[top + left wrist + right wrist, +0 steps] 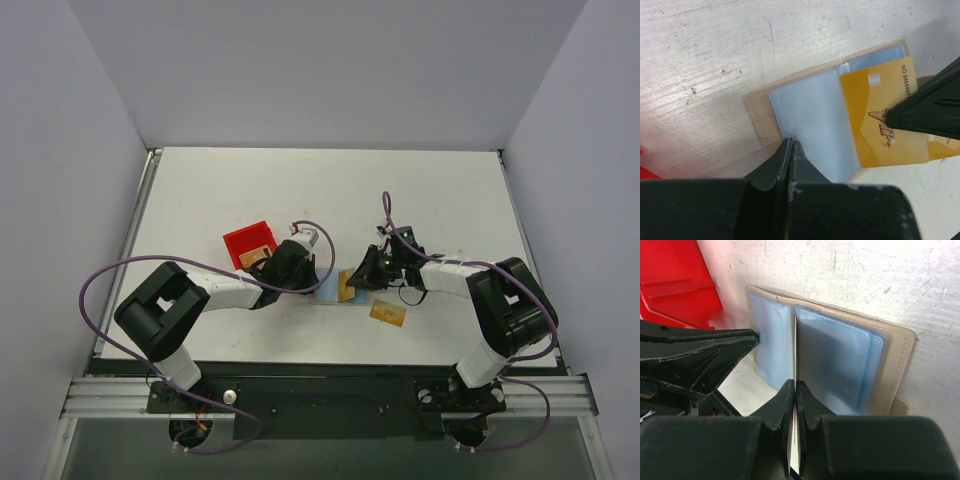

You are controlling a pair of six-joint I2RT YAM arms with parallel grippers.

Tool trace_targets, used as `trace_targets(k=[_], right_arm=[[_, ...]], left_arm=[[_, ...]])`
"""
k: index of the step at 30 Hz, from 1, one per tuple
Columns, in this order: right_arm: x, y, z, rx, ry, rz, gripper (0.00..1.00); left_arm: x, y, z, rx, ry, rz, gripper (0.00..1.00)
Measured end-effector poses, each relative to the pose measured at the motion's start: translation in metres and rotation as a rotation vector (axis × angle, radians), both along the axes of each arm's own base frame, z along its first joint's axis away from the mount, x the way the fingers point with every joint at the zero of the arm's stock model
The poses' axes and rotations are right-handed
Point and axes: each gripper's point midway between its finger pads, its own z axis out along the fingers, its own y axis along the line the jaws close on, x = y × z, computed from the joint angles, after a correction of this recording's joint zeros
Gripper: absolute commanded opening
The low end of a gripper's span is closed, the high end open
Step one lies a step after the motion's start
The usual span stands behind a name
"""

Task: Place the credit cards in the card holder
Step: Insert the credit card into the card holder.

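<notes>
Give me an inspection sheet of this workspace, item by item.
Surface: white table, scuffed.
Job's things: card holder lying open; one credit card held over it; second card flat on the table nearby.
Clutter: red bin beside the left arm.
Grippers: left gripper shut on the holder's edge; right gripper shut on the credit card.
Cables: purple cables looping off both arms.
Surroundings: grey walls on three sides.

Robotics laboratory test cell, scuffed white table (330,190) enclosed by plain grey walls (320,70); two robot arms (215,292) bolted to an aluminium rail (330,397); purple cables (95,285) looped from the bases
</notes>
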Motion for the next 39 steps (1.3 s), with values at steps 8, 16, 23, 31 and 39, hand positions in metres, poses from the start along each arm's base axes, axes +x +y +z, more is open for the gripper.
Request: trace_targets(k=[8, 16, 23, 31, 39], right_arm=[[-0.0003, 0.0004, 0.0004, 0.003, 0.003, 0.0, 0.0], [-0.0004, 0.0014, 0.0014, 0.01, 0.003, 0.002, 0.0], [-0.0002, 0.0017, 0.0019, 0.012, 0.001, 0.003, 0.0], [0.0004, 0.0019, 0.004, 0.014, -0.005, 0.003, 0.0], [0.0013, 0.0017, 0.0096, 0.016, -0.025, 0.006, 0.0]], left_arm=[[-0.0001, 0.0, -0.0003, 0.0, 0.001, 0.0, 0.0], [0.0, 0.0, -0.0002, 0.0, 0.0, 0.0, 0.0], [0.0, 0.0, -0.0002, 0.0, 0.0, 0.0, 0.0], [0.0, 0.0, -0.0002, 0.0, 0.0, 0.0, 0.0], [-0.0001, -0.0001, -0.0004, 0.0, 0.001, 0.0, 0.0]])
